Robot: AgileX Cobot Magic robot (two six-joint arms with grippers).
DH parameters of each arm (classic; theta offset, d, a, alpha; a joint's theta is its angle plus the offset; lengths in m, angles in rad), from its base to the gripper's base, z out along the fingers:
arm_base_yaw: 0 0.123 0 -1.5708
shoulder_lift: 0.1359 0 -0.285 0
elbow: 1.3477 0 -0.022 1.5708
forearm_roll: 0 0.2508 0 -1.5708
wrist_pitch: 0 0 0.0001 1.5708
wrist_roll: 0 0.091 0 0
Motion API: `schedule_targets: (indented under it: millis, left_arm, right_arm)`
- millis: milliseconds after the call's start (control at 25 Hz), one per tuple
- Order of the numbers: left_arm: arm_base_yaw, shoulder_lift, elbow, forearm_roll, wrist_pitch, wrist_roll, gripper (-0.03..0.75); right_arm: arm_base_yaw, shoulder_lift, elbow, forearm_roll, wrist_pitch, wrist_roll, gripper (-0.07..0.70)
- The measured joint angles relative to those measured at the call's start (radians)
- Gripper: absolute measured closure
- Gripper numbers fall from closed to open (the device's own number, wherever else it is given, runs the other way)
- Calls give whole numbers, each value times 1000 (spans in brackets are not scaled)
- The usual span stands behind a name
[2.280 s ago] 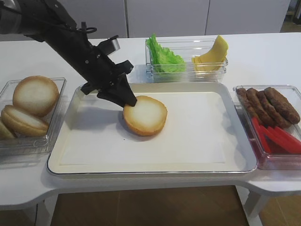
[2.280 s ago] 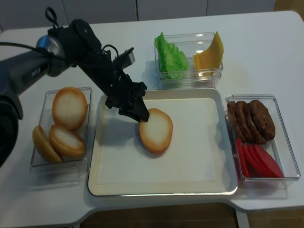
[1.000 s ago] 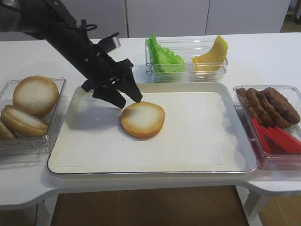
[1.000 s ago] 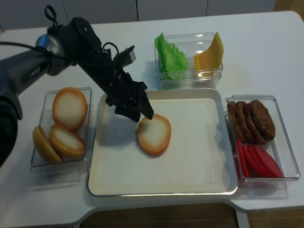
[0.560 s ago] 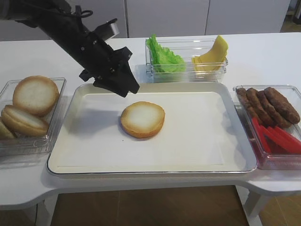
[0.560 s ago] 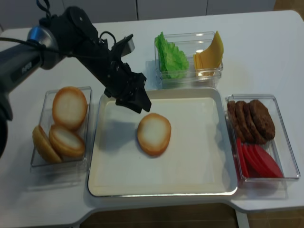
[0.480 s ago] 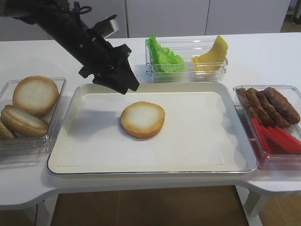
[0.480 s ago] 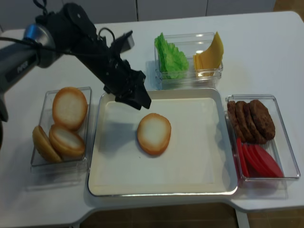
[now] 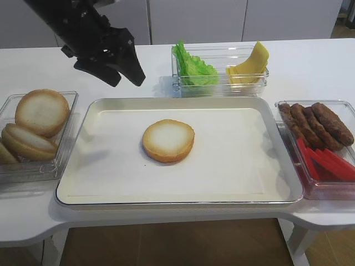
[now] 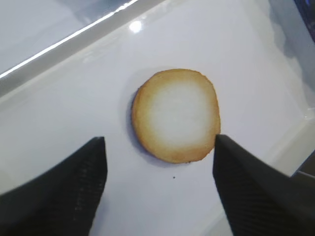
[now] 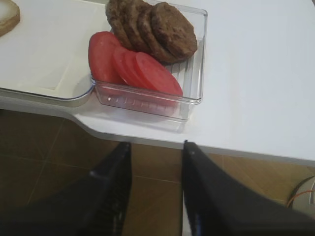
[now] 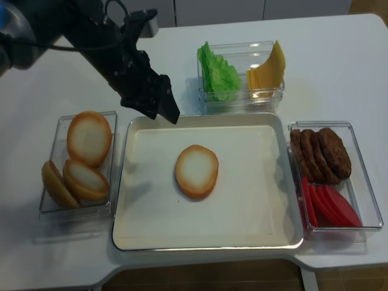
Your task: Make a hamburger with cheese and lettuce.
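The left claw (image 9: 126, 76) hangs empty, jaws apart. The hamburger (image 9: 168, 140), 1 bun half, lies on the tray (image 9: 233, 188) below and right of it; lettuce (image 9: 191, 67) and cheese (image 9: 252, 61) sit further right. The right claw (image 11: 156, 150) also stands apart, off the bench (image 11: 256, 83).

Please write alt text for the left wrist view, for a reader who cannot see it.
A round bun half lies cut face up on a white tray, seen from above. The two dark fingers of the open left gripper frame it at the bottom corners, and neither touches it.
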Motion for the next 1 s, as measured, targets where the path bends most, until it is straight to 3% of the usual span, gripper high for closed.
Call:
schedule_targets:
  millis: [400,720,1000]
  left_arm:
    - [0,-127,0,414,12,-241,216]
    - [20,-198,0,498,18,-302,235]
    - [106,-256,45,498,20,-309,235]
  right_arm:
    - [0,0,0,0,0,-2,351]
    - [0,0,0,0,0,-2,351]
    - [0,0,0,0,0,-2,351]
